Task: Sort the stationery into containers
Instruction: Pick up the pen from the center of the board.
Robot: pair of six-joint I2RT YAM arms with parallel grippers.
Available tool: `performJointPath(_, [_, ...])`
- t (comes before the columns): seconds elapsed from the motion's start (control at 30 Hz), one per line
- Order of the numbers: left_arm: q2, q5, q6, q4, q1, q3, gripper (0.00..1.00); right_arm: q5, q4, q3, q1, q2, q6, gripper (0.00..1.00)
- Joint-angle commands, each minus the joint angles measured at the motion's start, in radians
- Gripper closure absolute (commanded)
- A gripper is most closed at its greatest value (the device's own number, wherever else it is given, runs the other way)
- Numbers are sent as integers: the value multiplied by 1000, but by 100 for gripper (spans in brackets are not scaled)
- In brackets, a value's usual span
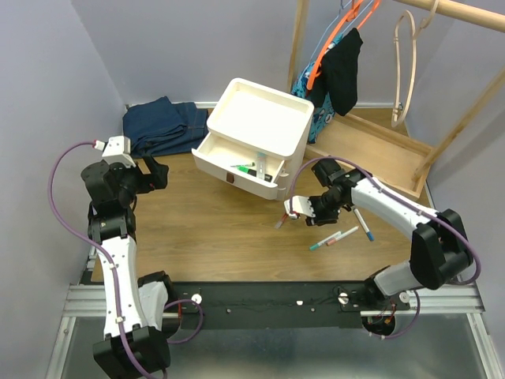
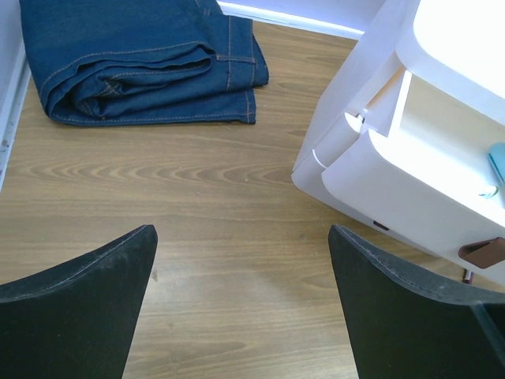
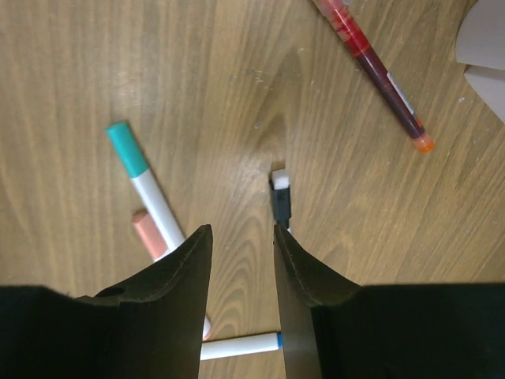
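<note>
Folded blue jeans (image 1: 162,125) lie at the far left of the wooden surface (image 1: 205,229), against the lilac wall. Near them the left claw (image 1: 155,173) hangs with its jaws spread wide and nothing between them, pointing toward the white drawer stack (image 1: 256,134), which stands far-centre. The stack's tray-like top holds nothing visible; its upper drawer (image 1: 237,162) is pulled out toward the arms and contains a green-tipped marker (image 1: 239,166) and a pale bottle-like item (image 1: 259,163) (details too small to confirm). A dark red-brown handle (image 1: 230,178) shows on the drawer front below. Right of centre, the right claw (image 3: 241,237) is low over the surface, jaws partly closed with a narrow gap; a small dark item with a white tip (image 3: 280,197) sits just ahead of its right finger, and whether it is gripped cannot be told. Around it lie a red pen (image 3: 371,67), a teal-capped white marker (image 3: 146,189), a pink-capped marker (image 3: 150,235) touching the teal one, and a blue-capped marker (image 3: 237,346) partly hidden beneath the fingers. Farther right in the top view, a blue-capped marker (image 1: 363,223) rests by the right arm. A long wooden tray (image 1: 371,150) and a garment rack with hangers and a black garment (image 1: 345,67) occupy the far right corner.
</note>
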Motion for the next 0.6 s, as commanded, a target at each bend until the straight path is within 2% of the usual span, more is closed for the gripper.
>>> performJointPath(0.0, [-17, -6, 21, -41, 18, 14, 1, 19, 84, 0, -14, 54, -46, 56])
performJointPath(0.57, [4, -2, 33, -59, 43, 35, 1, 25, 191, -42, -70, 206, -99, 61])
